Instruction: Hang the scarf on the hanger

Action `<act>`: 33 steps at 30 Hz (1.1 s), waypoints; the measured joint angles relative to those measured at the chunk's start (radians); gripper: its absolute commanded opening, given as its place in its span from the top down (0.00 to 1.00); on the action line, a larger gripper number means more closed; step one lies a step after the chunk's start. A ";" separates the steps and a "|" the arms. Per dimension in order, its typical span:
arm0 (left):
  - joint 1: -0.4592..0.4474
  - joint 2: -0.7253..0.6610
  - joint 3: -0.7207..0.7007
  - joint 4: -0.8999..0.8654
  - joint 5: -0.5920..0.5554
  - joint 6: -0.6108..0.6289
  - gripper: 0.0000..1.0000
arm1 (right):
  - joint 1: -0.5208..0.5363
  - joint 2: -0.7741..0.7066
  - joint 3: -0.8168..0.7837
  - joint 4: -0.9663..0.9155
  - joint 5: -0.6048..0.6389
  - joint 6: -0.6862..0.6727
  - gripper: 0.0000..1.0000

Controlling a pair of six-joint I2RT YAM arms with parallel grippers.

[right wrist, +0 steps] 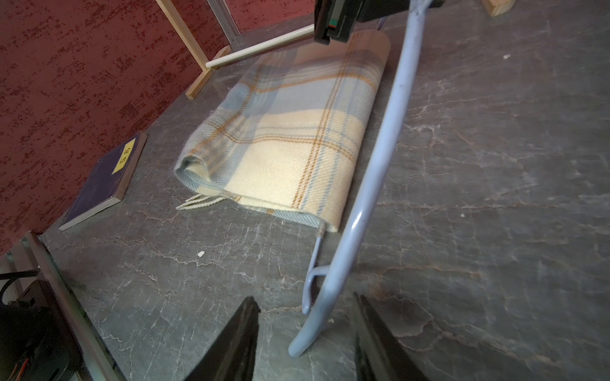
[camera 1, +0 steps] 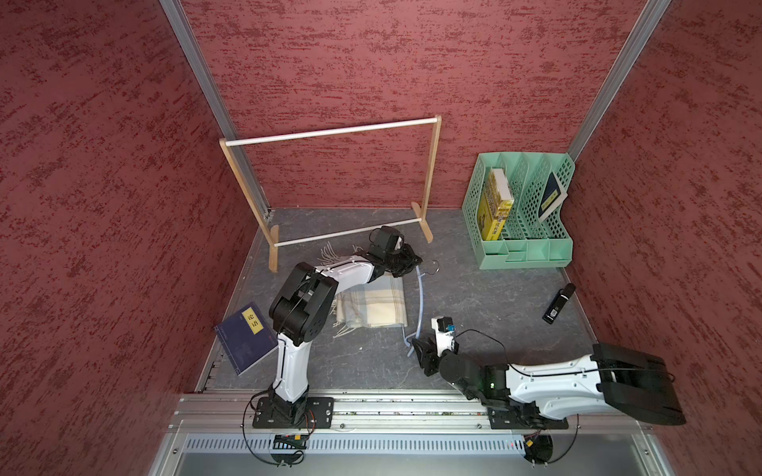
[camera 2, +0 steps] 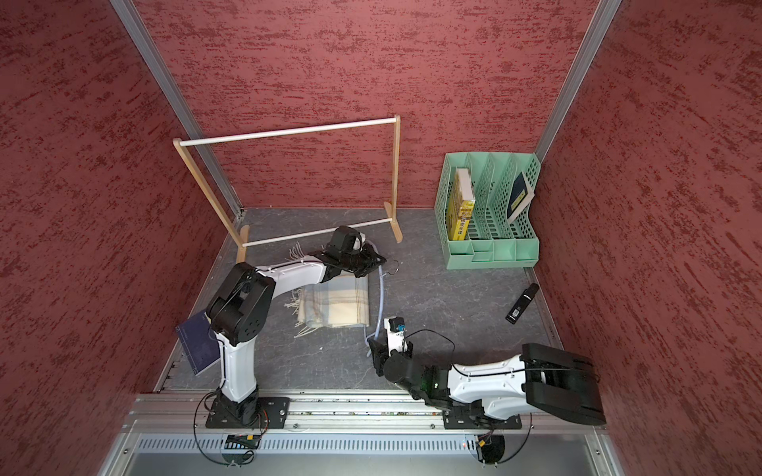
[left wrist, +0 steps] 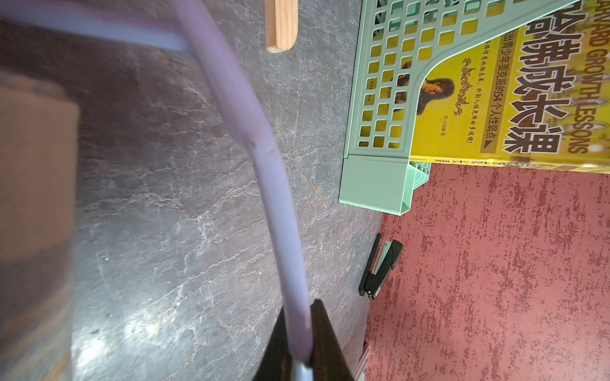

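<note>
I hold the hanger [right wrist: 379, 148] pinched in my left gripper [left wrist: 299, 313]; my right gripper [right wrist: 305, 298] stands wide around its other end, without contact.

The scarf [right wrist: 290, 142] lies folded flat on the table [right wrist: 495, 165] — cream and pale-blue plaid. The pale-blue hanger [right wrist: 379, 148] runs just beside it, thin bar tucked under one corner.

A: How many books?
B: Three: a blue book [camera 1: 246, 340] at lower left, a yellow book [camera 1: 497, 206] and a dark book [camera 1: 550, 198] at upper right.
A: The rest?
B: One scarf [camera 1: 373, 307], one hanger [camera 1: 422, 296], one rack [camera 1: 330, 132], one file holder [camera 1: 525, 255], one stapler [camera 1: 558, 303].
</note>
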 measured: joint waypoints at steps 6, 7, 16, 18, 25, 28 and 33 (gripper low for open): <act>0.002 0.000 -0.007 0.014 0.000 -0.006 1.00 | -0.002 0.084 0.043 -0.024 -0.003 0.034 0.50; 0.002 0.000 -0.008 0.015 0.000 -0.007 1.00 | -0.002 0.094 0.052 -0.026 -0.003 0.038 0.50; 0.003 -0.003 -0.011 0.021 0.000 -0.010 1.00 | -0.028 0.083 0.053 -0.034 -0.002 0.120 0.47; 0.004 -0.003 -0.011 0.021 0.000 -0.010 1.00 | -0.034 0.076 0.045 -0.036 -0.002 0.137 0.46; 0.006 -0.003 -0.011 0.021 0.000 -0.011 1.00 | -0.069 0.124 0.041 0.004 -0.032 0.153 0.46; 0.006 -0.003 -0.011 0.021 0.000 -0.011 1.00 | -0.091 0.182 0.041 0.042 -0.065 0.153 0.48; 0.006 -0.003 -0.011 0.021 -0.002 -0.011 1.00 | -0.115 0.269 0.050 0.094 -0.117 0.146 0.52</act>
